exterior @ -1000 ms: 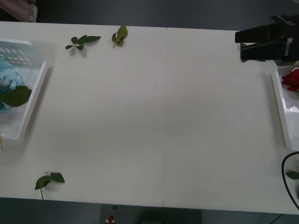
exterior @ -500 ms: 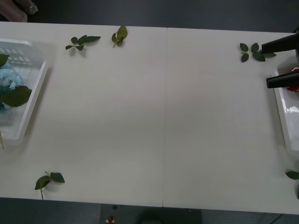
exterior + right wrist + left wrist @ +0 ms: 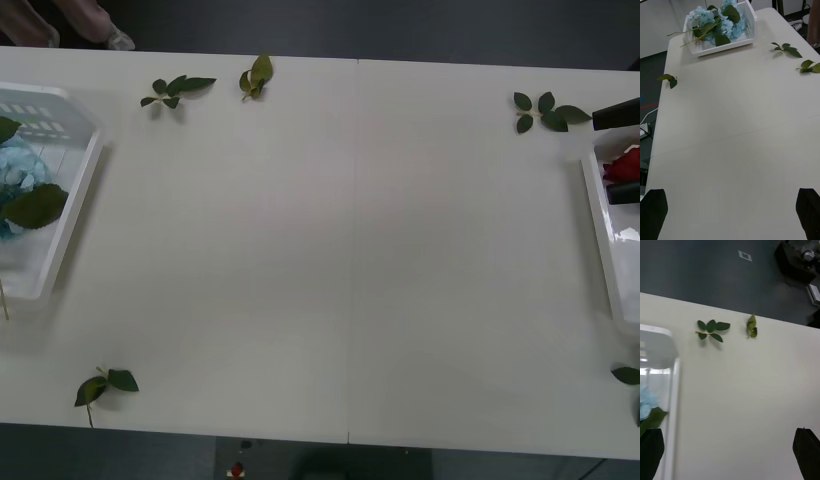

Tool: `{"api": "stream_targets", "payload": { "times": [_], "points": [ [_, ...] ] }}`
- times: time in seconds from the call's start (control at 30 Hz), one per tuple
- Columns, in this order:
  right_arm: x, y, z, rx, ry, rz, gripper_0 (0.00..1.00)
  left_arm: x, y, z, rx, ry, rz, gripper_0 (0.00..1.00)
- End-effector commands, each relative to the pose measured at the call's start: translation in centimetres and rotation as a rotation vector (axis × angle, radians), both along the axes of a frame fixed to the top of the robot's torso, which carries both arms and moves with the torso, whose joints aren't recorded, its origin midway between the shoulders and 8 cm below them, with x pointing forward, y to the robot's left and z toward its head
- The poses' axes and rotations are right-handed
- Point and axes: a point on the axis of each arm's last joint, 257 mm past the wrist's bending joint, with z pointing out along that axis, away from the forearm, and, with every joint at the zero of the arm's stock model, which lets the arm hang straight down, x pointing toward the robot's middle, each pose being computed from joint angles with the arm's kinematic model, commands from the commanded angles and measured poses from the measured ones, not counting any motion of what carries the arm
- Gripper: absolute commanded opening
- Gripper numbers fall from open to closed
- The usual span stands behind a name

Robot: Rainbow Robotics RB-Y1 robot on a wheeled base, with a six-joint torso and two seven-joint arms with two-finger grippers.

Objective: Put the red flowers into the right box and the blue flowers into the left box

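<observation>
- Loose leaf sprigs [image 3: 177, 89] dot the table [image 3: 350, 250], none between the boxes.
- Right gripper [image 3: 622, 150], released, hangs over the right box [image 3: 598, 230].
- Left gripper [image 3: 730, 453] is spread beside the left box [image 3: 62, 215].

The slotted-walled white plastic basket tray [image 3: 62, 190] sits at the table's [image 3: 340, 250] left edge, with the pale blue hydrangeas [image 3: 18, 172] lying inside it. The plain-rimmed white plastic tray [image 3: 598, 225] sits at the right edge, a red rose [image 3: 626, 162] in its far end. Two loose green leaf sprigs [image 3: 176, 90] lie near the far edge, left of centre. Another sprig [image 3: 543, 109] lies just behind the right tray, and one [image 3: 103, 386] near the front left corner.
</observation>
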Motion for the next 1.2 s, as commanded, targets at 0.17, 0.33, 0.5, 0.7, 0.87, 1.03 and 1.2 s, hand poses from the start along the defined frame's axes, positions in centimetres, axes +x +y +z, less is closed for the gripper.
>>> {"api": "stream_targets", "payload": {
  "times": [0.17,0.33,0.5,0.7,0.87,1.03,1.2],
  "points": [
    [0.1,-1.4,1.3,-0.034,-0.041,-0.007,1.00,1.6,-12.0,0.7,0.028,-0.057,-0.225,1.00],
    [0.2,-1.6,1.4,-0.035,-0.044,-0.014,1.00,1.0,-18.9,0.3,-0.009,-0.063,-0.363,1.00],
    [0.2,-1.6,1.4,-0.035,-0.044,-0.014,1.00,-0.2,-24.4,-0.2,-0.080,-0.060,-0.470,1.00],
    [0.2,-1.6,1.4,-0.035,-0.044,-0.014,1.00,-2.6,-29.8,-0.8,-0.113,-0.055,-0.594,1.00],
    [0.2,-1.6,1.4,-0.035,-0.044,-0.014,1.00,-4.2,-32.9,-0.7,-0.063,-0.084,-0.686,1.00],
    [0.2,-1.6,1.4,-0.035,-0.044,-0.014,1.00,-5.9,-34.9,0.3,-0.012,-0.139,-0.752,1.00],
    [0.2,-1.6,1.4,-0.035,-0.044,-0.014,1.00,-7.2,-36.4,0.7,0.012,-0.167,-0.804,1.00]
  ]
}}
